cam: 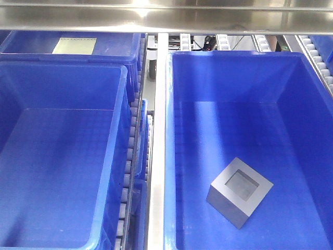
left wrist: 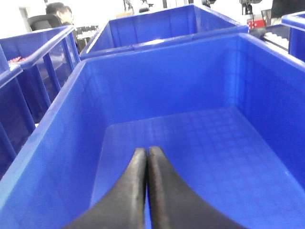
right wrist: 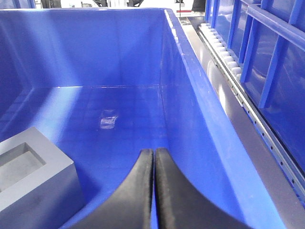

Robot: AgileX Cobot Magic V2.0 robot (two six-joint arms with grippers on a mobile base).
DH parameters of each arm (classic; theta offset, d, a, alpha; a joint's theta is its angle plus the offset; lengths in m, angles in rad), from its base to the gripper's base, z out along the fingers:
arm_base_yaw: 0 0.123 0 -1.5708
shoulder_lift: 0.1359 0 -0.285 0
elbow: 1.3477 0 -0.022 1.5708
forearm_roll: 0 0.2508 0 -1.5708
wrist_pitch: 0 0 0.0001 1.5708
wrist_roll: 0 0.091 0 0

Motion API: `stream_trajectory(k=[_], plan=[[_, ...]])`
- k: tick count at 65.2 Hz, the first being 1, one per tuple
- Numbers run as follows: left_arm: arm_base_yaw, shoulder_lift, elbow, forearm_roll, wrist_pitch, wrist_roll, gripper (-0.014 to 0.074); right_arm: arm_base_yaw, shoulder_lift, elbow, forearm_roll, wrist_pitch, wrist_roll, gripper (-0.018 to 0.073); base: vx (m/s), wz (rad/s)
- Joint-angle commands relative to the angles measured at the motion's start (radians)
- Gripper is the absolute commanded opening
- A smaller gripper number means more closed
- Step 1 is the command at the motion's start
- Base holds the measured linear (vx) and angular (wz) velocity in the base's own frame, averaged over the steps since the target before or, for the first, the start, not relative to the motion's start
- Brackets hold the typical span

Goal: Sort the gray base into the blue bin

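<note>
The gray base (cam: 239, 190) rests on the floor of the right-hand blue bin (cam: 177, 156), recess facing up, turned diagonally. In the right wrist view the gray base (right wrist: 28, 171) lies low at the left inside that same bin (right wrist: 186, 95), and my right gripper (right wrist: 154, 151) is shut and empty just to its right, apart from it. My left gripper (left wrist: 147, 150) is shut on nothing, hovering over the bare floor of the left blue bin (left wrist: 57, 124). Neither gripper shows in the front view.
A second blue bin (cam: 117, 156) sits at the left, another (cam: 132, 49) behind it holding a pale sheet (cam: 74, 45). A metal divider rail (cam: 157, 156) and roller tracks (cam: 131, 156) run between the bins. A steel shelf edge (cam: 166, 18) spans the top.
</note>
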Motion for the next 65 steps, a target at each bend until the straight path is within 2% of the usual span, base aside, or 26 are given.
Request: stream_trajectory(k=[1, 65], plan=[[0.002, -0.012, -0.02, -0.003, -0.092, -0.002, -0.0006, 0.0, 0.001, 0.0, -0.008, -0.053, -0.009, -0.0005, 0.0, 0.0], [0.002, -0.011, -0.021, -0.002, -0.077, -0.002, -0.0006, 0.0, 0.001, 0.0, -0.008, -0.053, -0.009, -0.0005, 0.0, 0.0]])
